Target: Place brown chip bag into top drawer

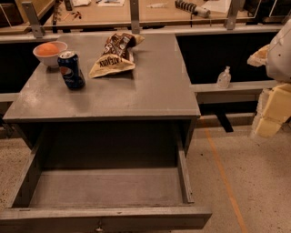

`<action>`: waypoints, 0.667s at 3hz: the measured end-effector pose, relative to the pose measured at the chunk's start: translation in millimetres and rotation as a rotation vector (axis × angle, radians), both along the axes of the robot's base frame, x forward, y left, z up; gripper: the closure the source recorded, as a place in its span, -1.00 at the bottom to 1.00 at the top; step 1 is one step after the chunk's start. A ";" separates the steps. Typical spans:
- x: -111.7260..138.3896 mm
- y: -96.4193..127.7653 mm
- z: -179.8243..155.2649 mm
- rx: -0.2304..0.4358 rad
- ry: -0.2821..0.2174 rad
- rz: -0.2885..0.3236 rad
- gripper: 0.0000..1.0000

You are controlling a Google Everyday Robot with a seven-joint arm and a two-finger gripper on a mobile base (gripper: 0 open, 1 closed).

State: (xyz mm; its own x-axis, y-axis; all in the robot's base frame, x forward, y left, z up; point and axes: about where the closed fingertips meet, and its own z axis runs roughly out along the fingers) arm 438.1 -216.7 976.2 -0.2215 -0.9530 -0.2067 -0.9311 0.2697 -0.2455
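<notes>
The brown chip bag (114,55) lies flat on top of the grey cabinet, towards the back middle, with its dark brown end pointing away and its tan end with lettering nearer me. The top drawer (107,187) is pulled fully open below the cabinet top, and its flat grey bottom is bare. My gripper (269,119) hangs at the far right edge of the view, off to the side of the cabinet and above the floor, well away from the bag. It holds nothing that I can see.
A blue soda can (71,69) stands on the cabinet top left of the bag. A white bowl (50,53) holding an orange sits behind it. A small clear bottle (223,78) stands on a ledge to the right. A wooden workbench (150,13) runs along the back.
</notes>
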 end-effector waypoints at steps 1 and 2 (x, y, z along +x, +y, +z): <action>1.1 0.7 2.5 0.007 -0.013 0.000 -1.00; 29.8 10.9 1.5 0.118 -0.062 0.007 -1.00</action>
